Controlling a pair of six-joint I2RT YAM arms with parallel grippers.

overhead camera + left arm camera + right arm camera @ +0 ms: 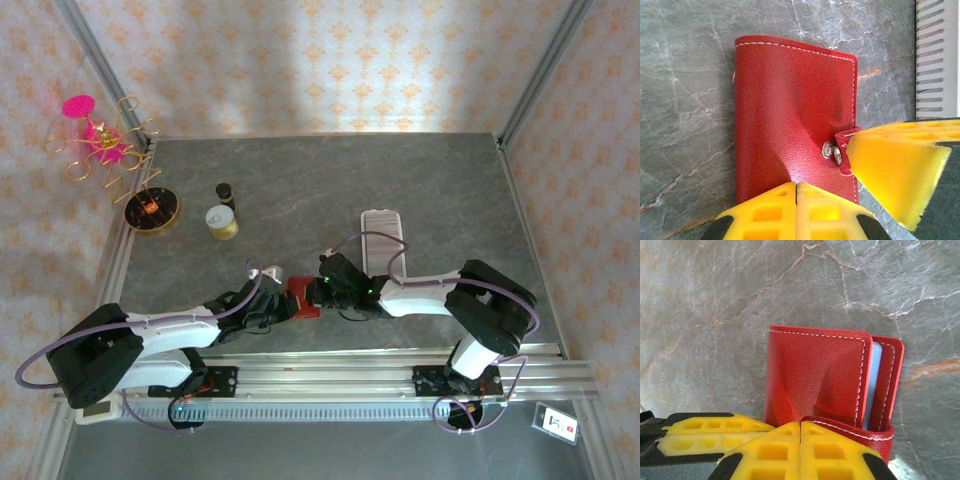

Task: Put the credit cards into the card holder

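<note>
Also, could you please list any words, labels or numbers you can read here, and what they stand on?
No text is legible.
White tag at the near right edge: dark mark and red spot, too small to read.
Can: top too blurred to read.
Wallet: no text.

Overhead looks down; wrists closely share card holder (790, 110).

The card holder (790, 115) was red with white stitching and a silvery snap (828, 150), and the credit card (872, 385) showed pale blue. The table (685, 100) was grey, marbled with whitish and rusty veins. The left gripper (796, 195) had yellow pads.
</note>
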